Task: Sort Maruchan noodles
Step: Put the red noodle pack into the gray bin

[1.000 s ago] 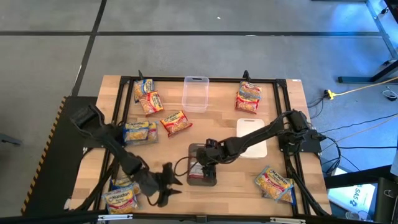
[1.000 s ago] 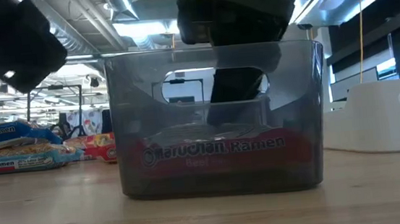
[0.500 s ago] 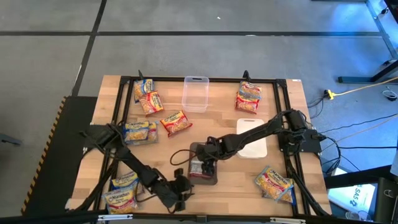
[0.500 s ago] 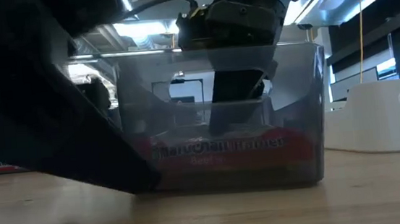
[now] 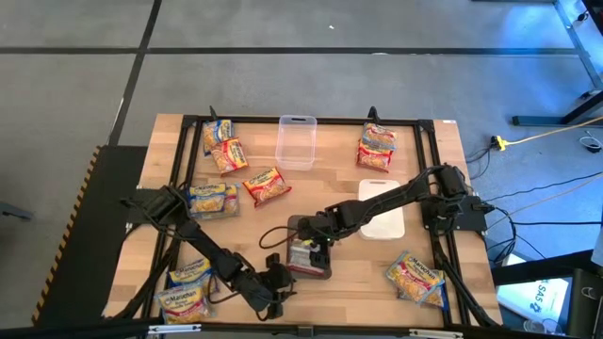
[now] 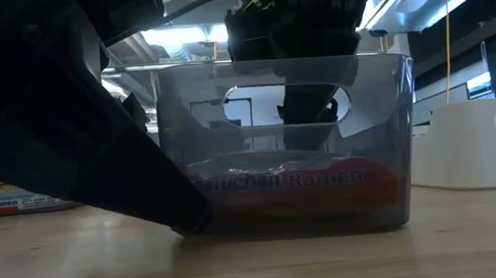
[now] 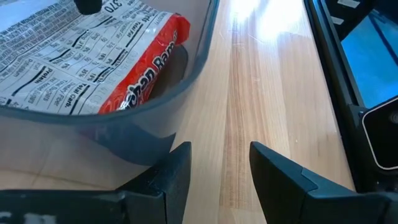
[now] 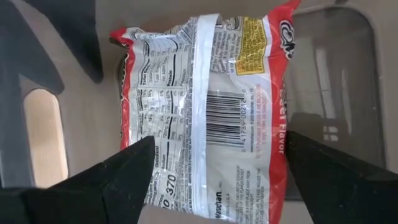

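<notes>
A dark grey container (image 5: pixel 308 256) stands on the table near its front edge. One red Maruchan noodle packet (image 8: pixel 205 118) lies flat on its bottom, printed back up. My right gripper (image 8: pixel 219 140) hangs open over this packet, fingers reaching down into the container (image 6: pixel 308 107), one on each side of the packet and touching nothing. My left gripper (image 7: pixel 214 152) is open and low on the table at the container's near left corner (image 5: pixel 279 290). Other noodle packets lie on the table: several at the far left (image 5: pixel 224 146), one red (image 5: pixel 267 185), a blue pair (image 5: pixel 209 201). My left gripper lies with the outer side of one finger (image 7: pixel 169 177) against the grey container's rounded lower corner (image 7: pixel 146 146), coming slanting down from the table's near left. Nothing is between its fingers, only bare table. The container stands flat on the table.
A clear container (image 5: pixel 295 141) stands at the far middle and a white one (image 5: pixel 382 209) right of centre. More packets lie at the far right (image 5: pixel 377 146), near right (image 5: pixel 415 276) and near left (image 5: pixel 184 292). A black frame (image 5: pixel 424 141) borders the table.
My left gripper has gone down and toward the table's right edge along the near side, up to the grey container's near left corner. The container, with the packet in it, has slid a little toward the right edge. My right gripper has turned at the wrist above the packet, staying open.
</notes>
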`<state>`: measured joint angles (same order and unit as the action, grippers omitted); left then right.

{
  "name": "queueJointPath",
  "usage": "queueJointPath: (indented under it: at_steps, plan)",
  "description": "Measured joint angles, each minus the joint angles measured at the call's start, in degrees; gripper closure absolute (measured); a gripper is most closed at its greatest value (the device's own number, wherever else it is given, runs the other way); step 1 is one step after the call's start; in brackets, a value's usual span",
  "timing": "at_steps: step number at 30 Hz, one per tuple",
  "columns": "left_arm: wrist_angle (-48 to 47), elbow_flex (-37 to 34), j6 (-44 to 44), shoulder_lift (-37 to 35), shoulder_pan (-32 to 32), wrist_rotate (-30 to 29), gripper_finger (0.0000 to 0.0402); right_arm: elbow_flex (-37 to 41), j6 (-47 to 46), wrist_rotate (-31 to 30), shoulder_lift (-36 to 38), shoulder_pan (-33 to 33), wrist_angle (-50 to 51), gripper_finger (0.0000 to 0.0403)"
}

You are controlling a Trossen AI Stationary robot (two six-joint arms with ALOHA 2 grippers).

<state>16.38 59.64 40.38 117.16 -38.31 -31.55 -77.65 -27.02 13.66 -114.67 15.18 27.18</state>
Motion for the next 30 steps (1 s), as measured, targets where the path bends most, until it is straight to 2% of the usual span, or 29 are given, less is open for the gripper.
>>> queueJointPath:
  at_steps: [7, 13, 19, 30]
  plan:
    - [-0.22, 0.00, 0.02, 0.00, -0.11, -0.31, 0.0244, 0.17, 0.04, 4.33, 1.67, -0.02, 0.09, 0.0074]
    - [-0.26, -0.03, 0.09, 0.00, -0.11, -0.27, 0.0244, -1.75, -0.09, 7.75, 1.95, 0.00, 1.01, 0.0100]
    - [-0.34, -0.07, 0.22, 0.00, -0.11, 0.00, 0.0244, -5.47, -0.03, 9.45, 1.90, 0.04, 2.56, 0.0121]
    - [-0.23, -0.11, 0.59, 0.04, -0.11, -0.04, 0.0244, -9.07, 0.23, 10.59, 2.10, 0.22, 4.85, 0.0123]
